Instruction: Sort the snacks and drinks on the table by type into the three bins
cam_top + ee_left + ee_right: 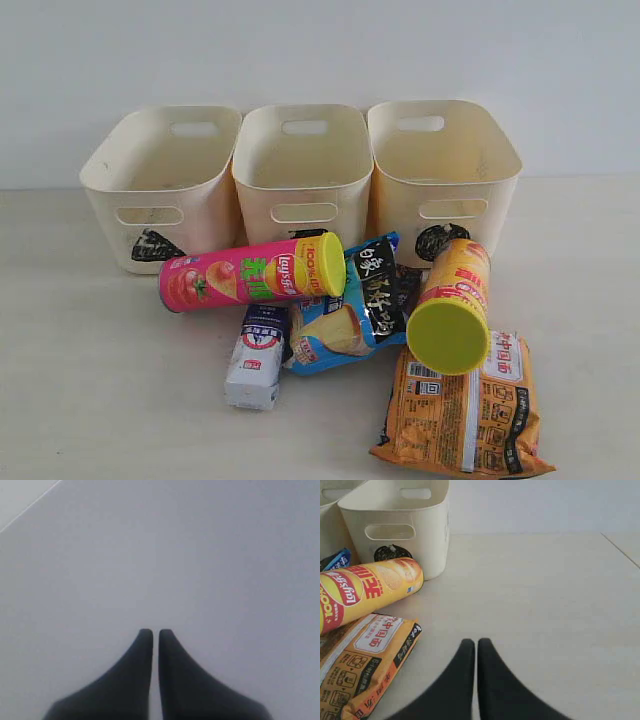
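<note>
Three cream bins (262, 215) are standing behind five items: a pink tube (250, 272), a yellow-orange tube (452, 295), a blue bag (345, 322), an orange bag (465, 410), one white carton (258, 360). Left gripper (151, 633) and right gripper (471, 643) are hanging clenched, empty.

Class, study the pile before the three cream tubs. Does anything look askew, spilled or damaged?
Nothing looks spilled or torn, but the pile is jumbled: the pink chip tube and yellow-orange chip tube lie on their sides, the pink one overlapping the crinkly blue bag, and the small white carton lies flat.
</note>
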`<state>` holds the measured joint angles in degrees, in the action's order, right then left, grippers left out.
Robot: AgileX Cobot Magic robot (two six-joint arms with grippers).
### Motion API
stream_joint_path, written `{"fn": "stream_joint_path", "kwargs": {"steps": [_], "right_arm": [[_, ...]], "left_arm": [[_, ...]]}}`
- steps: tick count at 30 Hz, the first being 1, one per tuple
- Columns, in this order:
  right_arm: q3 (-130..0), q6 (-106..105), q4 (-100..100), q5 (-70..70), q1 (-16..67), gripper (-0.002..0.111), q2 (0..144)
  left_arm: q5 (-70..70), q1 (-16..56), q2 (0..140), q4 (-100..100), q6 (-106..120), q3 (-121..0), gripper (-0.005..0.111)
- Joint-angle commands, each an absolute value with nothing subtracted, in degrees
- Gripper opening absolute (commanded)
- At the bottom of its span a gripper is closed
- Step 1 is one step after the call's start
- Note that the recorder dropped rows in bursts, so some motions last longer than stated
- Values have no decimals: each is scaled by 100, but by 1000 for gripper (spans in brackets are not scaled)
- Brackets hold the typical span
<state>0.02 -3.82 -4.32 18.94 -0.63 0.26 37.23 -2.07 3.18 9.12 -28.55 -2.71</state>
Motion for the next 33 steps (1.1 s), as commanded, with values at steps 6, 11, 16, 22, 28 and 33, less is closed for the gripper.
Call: {"fn": "stream_joint_path", "kwargs": {"steps": [6, 11, 16, 22, 28, 33], "right_arm": [[0, -379, -403, 1846, -108, 0, 0], [0, -379, -403, 1846, -108, 0, 0], [0, -379, -403, 1846, -108, 0, 0], [0, -379, -403, 1846, -108, 0, 0], [0, -379, -403, 1846, -108, 0, 0], [0, -379, -403, 1846, -108, 0, 0]], "left_arm": [[3897, -210, 2564, -577, -3021, -1850, 4], [3871, -210, 4102, -1862, -3179, -2898, 4], [1122, -210, 5870, -2831, -1244, -4553, 4], [-2399, -210, 6926, -2831, -407, -5569, 4], [-3660, -210, 7343, -850, 2249, -5811, 4], [-4546, -210, 7632, 2013, 5480, -5922, 4]]}}
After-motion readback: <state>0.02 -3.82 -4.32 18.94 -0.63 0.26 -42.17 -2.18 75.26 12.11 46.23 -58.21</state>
